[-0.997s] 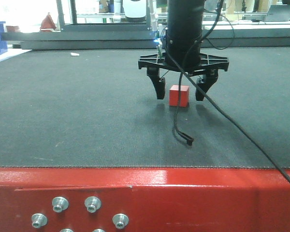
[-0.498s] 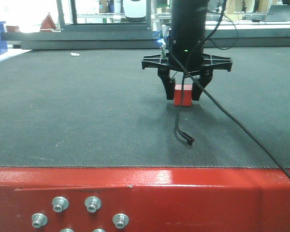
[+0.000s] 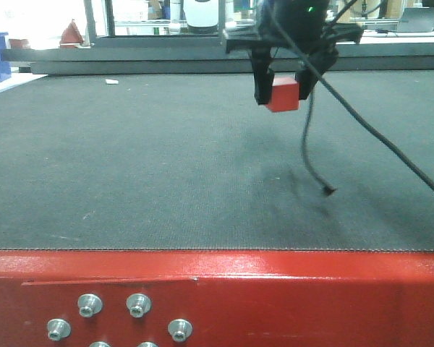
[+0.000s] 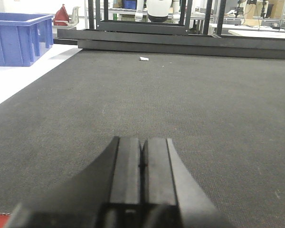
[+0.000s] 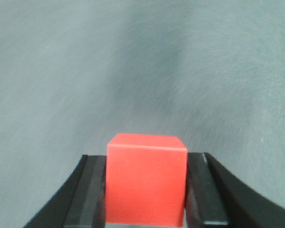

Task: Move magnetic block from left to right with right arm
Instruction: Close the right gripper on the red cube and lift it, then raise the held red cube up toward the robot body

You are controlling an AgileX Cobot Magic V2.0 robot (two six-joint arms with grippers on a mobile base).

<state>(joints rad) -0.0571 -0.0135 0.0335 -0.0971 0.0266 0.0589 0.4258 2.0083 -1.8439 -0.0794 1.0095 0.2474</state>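
The magnetic block (image 3: 283, 95), a small red cube, hangs in the air well above the dark mat, held between the two black fingers of my right gripper (image 3: 282, 92). In the right wrist view the same magnetic block (image 5: 146, 184) fills the gap of the right gripper (image 5: 147, 190), both pads pressed on its sides. The right arm (image 3: 296, 18) rises out of the top of the front view, a black cable (image 3: 315, 148) dangling below it. My left gripper (image 4: 142, 164) is shut with nothing in it, high above the mat near the front edge.
A dark textured mat (image 3: 130, 166) covers the table, with a red metal front rail (image 3: 217, 296). A blue bin (image 4: 19, 38) stands at the far left. A dark frame beam (image 4: 180, 40) runs along the back. A small white scrap (image 4: 144, 59) lies near it.
The right gripper closed on the red block on the mat, then lifted it up and slightly right. The dangling cable end swung right. The left gripper's motion is unknown.
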